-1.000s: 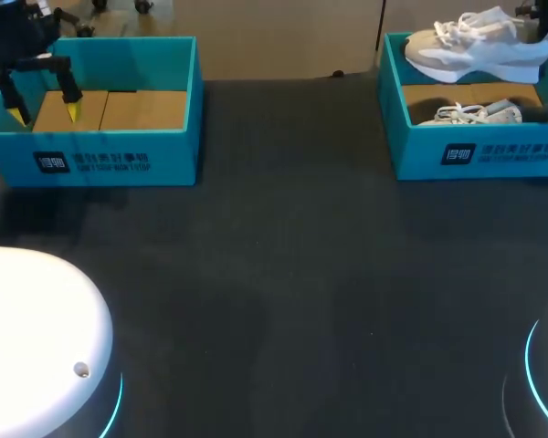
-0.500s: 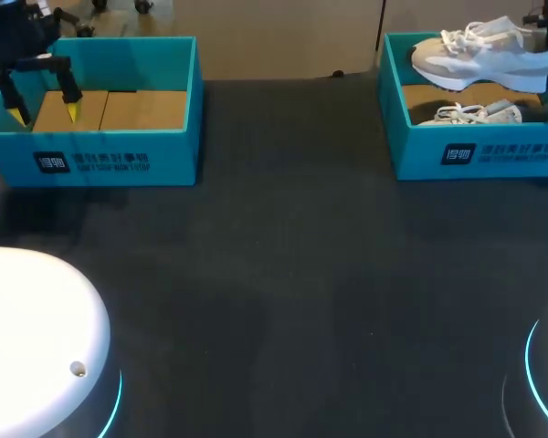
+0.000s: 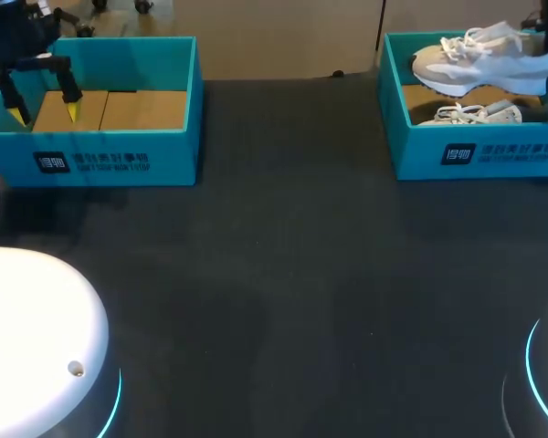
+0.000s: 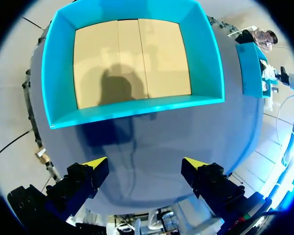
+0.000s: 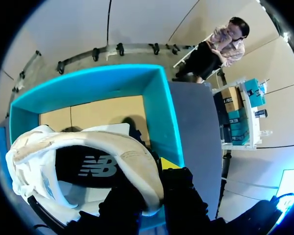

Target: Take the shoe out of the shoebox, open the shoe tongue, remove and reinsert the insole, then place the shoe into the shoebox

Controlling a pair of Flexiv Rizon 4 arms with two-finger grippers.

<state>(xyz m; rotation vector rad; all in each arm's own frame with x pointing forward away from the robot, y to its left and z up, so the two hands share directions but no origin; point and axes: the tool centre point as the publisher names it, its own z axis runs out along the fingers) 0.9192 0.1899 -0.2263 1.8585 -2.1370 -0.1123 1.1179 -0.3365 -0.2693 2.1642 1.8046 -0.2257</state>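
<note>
A dark worktop [image 3: 283,274] carries two teal shoeboxes at its far corners. The right gripper [image 5: 154,183] is clamped on the heel collar of a white sneaker [image 3: 479,64], one finger inside the shoe and one outside. It holds the sneaker level above the back part of the right shoebox [image 3: 420,155], clear of the rim, with the toe towards the middle of the worktop. A second white sneaker [image 3: 475,114] lies inside that box, below and in front of the held one. The left gripper [image 3: 44,114] hangs over the left end of the left shoebox [image 3: 164,155]. Its fingers are spread wide and hold nothing. That box shows only its bare cardboard floor.
</note>
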